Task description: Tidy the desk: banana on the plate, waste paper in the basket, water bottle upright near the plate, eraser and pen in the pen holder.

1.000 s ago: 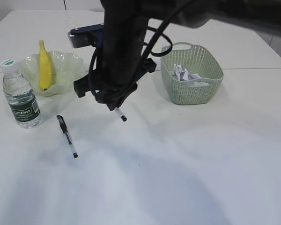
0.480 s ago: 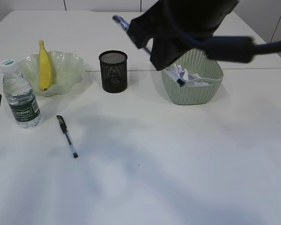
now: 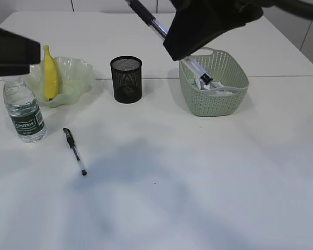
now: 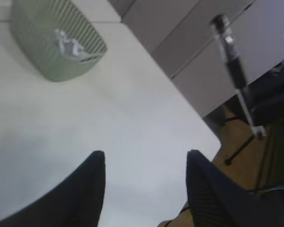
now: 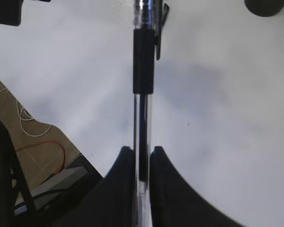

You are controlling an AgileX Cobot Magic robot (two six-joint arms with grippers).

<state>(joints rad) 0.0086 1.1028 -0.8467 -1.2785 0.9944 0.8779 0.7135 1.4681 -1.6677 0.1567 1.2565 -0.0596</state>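
1. Right wrist view shows the right gripper [image 5: 137,161] clamped on a pen [image 5: 143,71], with the barrel pinched near its middle between the two fingers and part of its length sticking out on either side. Holding it near the middle leaves a long free part to lower into a container.
2. Exterior view puts that held pen [image 3: 161,31] high above the desk, tilted, between the holder [image 3: 126,79] and the basket [image 3: 214,83]. It is clear of both, so I judge it is being carried to the holder rather than set down yet.
3. The left gripper [image 4: 144,189] stands open and holds nothing; its view looks across the desk toward the basket. In the exterior view only a dark part of that arm shows at the left edge, out of the other arm's way.
4. A second pen [image 3: 74,151] lies flat on the desk, in front of the bottle [image 3: 22,107] and well apart from the holder; it remains to be collected.
5. The banana [image 3: 50,73] lies on the plate [image 3: 78,70], the bottle stands upright just beside the plate, and crumpled paper [image 3: 206,83] sits in the basket, so those parts look done.
6. No eraser is visible on the desk; whether it is inside the holder cannot be told.
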